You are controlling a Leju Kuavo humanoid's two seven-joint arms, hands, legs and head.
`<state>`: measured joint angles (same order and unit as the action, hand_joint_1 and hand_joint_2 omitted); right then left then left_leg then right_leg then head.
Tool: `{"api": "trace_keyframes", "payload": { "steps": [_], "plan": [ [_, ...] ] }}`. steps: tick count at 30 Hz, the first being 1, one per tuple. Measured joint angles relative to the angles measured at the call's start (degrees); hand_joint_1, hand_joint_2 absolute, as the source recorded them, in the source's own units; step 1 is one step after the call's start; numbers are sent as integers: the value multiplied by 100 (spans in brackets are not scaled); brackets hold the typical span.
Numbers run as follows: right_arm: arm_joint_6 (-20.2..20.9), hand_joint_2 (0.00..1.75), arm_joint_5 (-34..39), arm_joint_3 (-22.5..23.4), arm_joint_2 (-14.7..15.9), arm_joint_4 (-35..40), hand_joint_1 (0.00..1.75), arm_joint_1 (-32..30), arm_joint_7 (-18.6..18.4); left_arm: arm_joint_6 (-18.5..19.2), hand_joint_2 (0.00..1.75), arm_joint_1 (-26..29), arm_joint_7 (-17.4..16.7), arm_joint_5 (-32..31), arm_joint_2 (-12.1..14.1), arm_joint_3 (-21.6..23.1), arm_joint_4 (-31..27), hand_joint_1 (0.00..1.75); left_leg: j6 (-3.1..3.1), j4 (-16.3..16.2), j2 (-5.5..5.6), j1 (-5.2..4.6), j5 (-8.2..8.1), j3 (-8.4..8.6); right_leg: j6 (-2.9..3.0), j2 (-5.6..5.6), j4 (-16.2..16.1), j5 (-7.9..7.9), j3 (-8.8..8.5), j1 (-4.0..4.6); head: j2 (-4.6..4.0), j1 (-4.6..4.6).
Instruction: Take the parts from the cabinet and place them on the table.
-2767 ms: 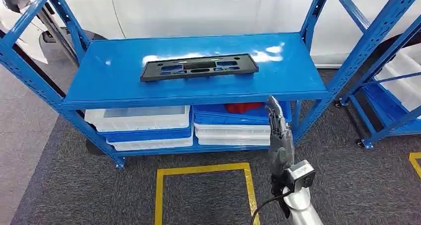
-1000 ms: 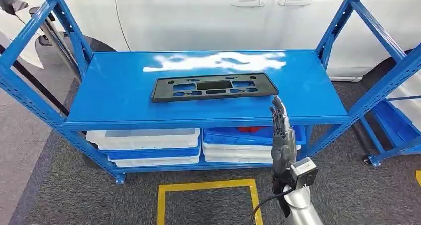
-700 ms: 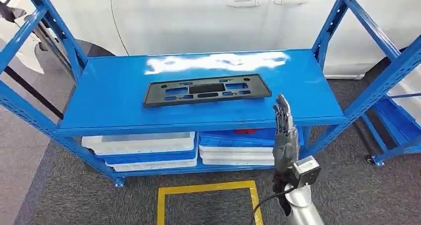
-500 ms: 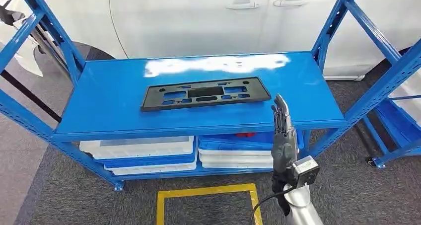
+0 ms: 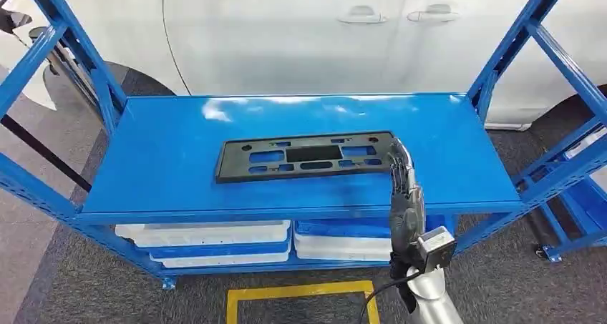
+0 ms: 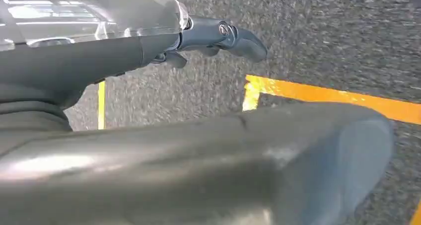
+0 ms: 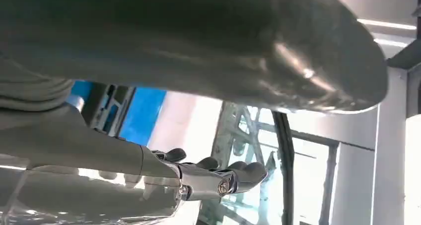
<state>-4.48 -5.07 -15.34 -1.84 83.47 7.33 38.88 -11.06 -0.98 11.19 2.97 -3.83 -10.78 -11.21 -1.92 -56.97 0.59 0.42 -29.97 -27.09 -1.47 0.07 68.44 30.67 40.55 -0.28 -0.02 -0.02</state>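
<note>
Shelf [image 5: 164, 167] is looming larger in the head view than a moment ago, since the robot is stepping closer, not bc anything on it is shifting. Left hand [image 6: 213, 36] is hanging over grey carpet, fingers out straight, holding nothing. Part [image 5: 306, 156], a flat black plate w/ cut-outs, is lying mid-shelf, untouched. Right hand [image 5: 402, 195] is holding its height, and its fingertips now overlap the part's right end; fingers stretched out, apart, gripping nothing. Approach is nearly done; the grasp itself is still to come, prob. at that right end.
</note>
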Motion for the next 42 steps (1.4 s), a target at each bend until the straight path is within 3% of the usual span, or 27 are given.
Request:
{"api": "trace_keyframes", "payload": {
  "steps": [2, 3, 4, 6, 8, 9, 11, 12, 13, 14, 16, 17, 18, 19, 20, 22, 23, 25, 27, 28, 30, 32, 33, 36, 38, 39, 42],
  "plan": [
    [83, 0, 105, 0, 0, 0, 0, -7, -2, -2, 0, 26, 0, -11, -8, 0, 2, 0, 23, 24, -2, -3, -132, 139, 145, -9, -895, -865, -191, 54, 0, 2],
    [138, 0, 155, 0, 2, -2, 0, -26, -4, -2, 0, -6, -7, -13, -13, 0, 22, 0, 64, -7, 2, -28, -198, 201, 153, 9, -967, -964, -161, 80, 0, -15],
    [222, 0, 218, -7, 0, 13, 0, -47, 4, -2, 0, -37, -4, -24, -15, 0, 22, 0, 90, 43, 4, -21, -212, 193, 159, 4, -981, -932, -176, 97, 0, -4],
    [354, 0, 286, -28, 0, 125, 0, -47, 15, -7, 0, -35, 29, -63, -15, 2, 22, 0, 186, 69, -9, -13, -139, 246, 253, 21, -1046, -919, -215, 98, 0, -7],
    [376, 0, 288, -55, 0, 269, 0, -64, 17, -7, 0, -35, 79, -68, -11, 2, 22, 0, 223, -254, -19, -11, -110, 160, 307, 34, -1188, -882, -423, 52, 0, -4],
    [380, 0, 273, -85, 0, 326, 0, -56, 18, -4, 0, -39, 94, -63, -20, 2, 22, 0, 228, -627, -21, -8, -156, -39, 340, 27, -1223, -853, -490, 43, 0, -13],
    [308, 0, 133, -158, 2, 448, 0, -74, 18, -4, 0, -43, 125, -63, -20, 2, 22, 0, 312, -1408, -22, 17, -582, -587, 352, 27, -1227, -769, -567, 45, 0, -11],
    [266, 0, 56, -192, 2, 512, 0, -84, 18, -7, 0, -42, 133, -61, -15, 2, 22, 0, 357, -1614, -22, 25, -773, -783, 355, 28, -1223, -733, -598, 50, 0, -11],
    [225, 0, -30, -238, 2, 572, 0, -91, 18, -13, 0, -41, 149, -61, -15, 2, 22, 0, 351, -1650, -22, 26, -783, -903, 359, 32, -1212, -697, -633, 50, 0, -11],
    [227, 0, -94, -276, 2, 614, 0, -97, 17, -20, 0, -41, 151, -55, -15, 2, 22, 0, 337, -1449, -23, 26, -566, -901, 358, 42, -1198, -658, -678, 50, 0, -11],
    [282, 0, -175, -376, 7, 715, 0, -103, 17, -35, 0, -28, 155, -22, -15, 0, 22, 0, 296, -573, -25, 26, 132, -642, 338, 58, -1169, -578, -772, 52, 0, -11],
    [348, 175, -181, -431, 9, 781, 0, -103, 17, -37, 0, -28, 157, -6, -15, -2, 22, 0, 253, -64, -29, 23, 454, -496, 316, 58, -1153, -536, -799, 53, 0, -11],
    [394, 175, -192, -489, 15, 837, 0, -96, 15, -42, 0, -30, 155, 9, -15, -7, 24, 0, 246, -55, -29, -6, 300, -515, 291, 55, -1141, -530, -816, 70, 0, -11],
    [424, 175, -207, -524, 20, 894, 0, -96, 15, -55, 0, -48, 155, 13, -15, -7, 24, 0, 201, -26, -29, -30, 285, -530, 255, 56, -1138, -528, -779, 67, 0, -11],
    [426, 175, -243, -553, 28, 953, 0, -98, 15, -59, 0, -49, 155, 33, -15, -11, 24, 0, 158, -24, -27, -39, 406, -516, 223, 55, -1138, -513, -774, 63, 0, -11],
    [362, 175, -420, -638, 57, 1114, 0, -74, 15, -72, 0, -43, 143, 42, -17, -15, 24, 0, 99, 30, -26, -2, 447, -495, 166, 58, -1159, -520, -802, 83, 0, -13],
    [290, 0, -545, -660, 79, 1178, 0, -69, 15, -70, 0, -37, 109, 42, -29, -17, 24, 0, 74, 83, -48, 31, 477, -451, 137, 55, -1105, -448, -797, 66, 0, -11],
    [218, 0, -726, -706, 125, 1250, 0, -3, -2, -114, 0, -50, -60, -7, -28, -17, 24, 0, 35, 102, -51, 32, 482, -445, 76, 40, -448, -42, -486, 38, 0, -11],
    [204, 0, -852, -756, 181, 1246, 0, 5, -41, -216, 0, -55, -355, -45, -31, -15, 24, 0, 21, 99, -50, 27, 470, -448, 19, 37, 491, 321, -12, -7, 0, -11],
    [119, 175, -998, -776, 208, 1235, 0, 8, -74, -290, 0, -54, -510, -83, -33, -15, 24, 0, 26, 96, -47, 27, 465, -446, 0, 33, 688, 327, 106, -21, 0, -11],
    [-127, 175, -1457, -820, 254, 1200, 0, 32, -160, -402, 0, -53, -846, -122, -44, -9, 24, 0, 52, 88, -37, 29, 440, -421, -17, 22, 217, -61, -88, -61, 0, -11],
    [-547, 175, -2190, -874, 291, 1141, 0, 79, -335, -477, 0, -48, -1067, -173, -57, -4, 24, 0, 89, 62, -31, 32, 399, -386, -2, 9, -946, -598, -666, -83, 0, -11],
    [-842, 175, -2673, -924, 304, 1054, 0, 122, -454, -513, 0, -48, -1139, -188, -57, -2, 24, 0, 126, 56, -31, 6, 379, -392, 22, 9, -1107, -495, -746, -56, 0, -11],
    [-1590, 175, -3952, -1084, 334, 792, 0, 162, -797, -612, 0, -52, -1237, -238, -68, 4, 24, 0, 227, 70, -27, 13, 369, -383, 115, 27, -1120, -517, -731, -1, 0, -11],
    [-2025, 175, -4870, -1230, 343, 578, 0, 235, -1100, -627, 0, -52, -1229, -275, -70, 4, 24, 0, 305, 28, -29, 34, 306, -380, 210, 23, -1196, -555, -772, -49, 0, -11],
    [-2204, 175, -5280, -1312, 348, 458, 0, 300, -1257, -627, 0, -49, -1187, -295, -70, 4, 24, 0, 314, -176, -32, 32, 162, -457, 247, 18, -1204, -550, -784, -46, 0, -11],
    [-2466, 175, -6220, -1614, 361, -12, 0, 501, -1686, -575, 0, -47, -1045, -306, -77, 9, 24, 0, 346, -1547, -32, 34, -471, -1135, 292, 10, -1198, -540, -775, -13, 0, -11]
  ]
}}
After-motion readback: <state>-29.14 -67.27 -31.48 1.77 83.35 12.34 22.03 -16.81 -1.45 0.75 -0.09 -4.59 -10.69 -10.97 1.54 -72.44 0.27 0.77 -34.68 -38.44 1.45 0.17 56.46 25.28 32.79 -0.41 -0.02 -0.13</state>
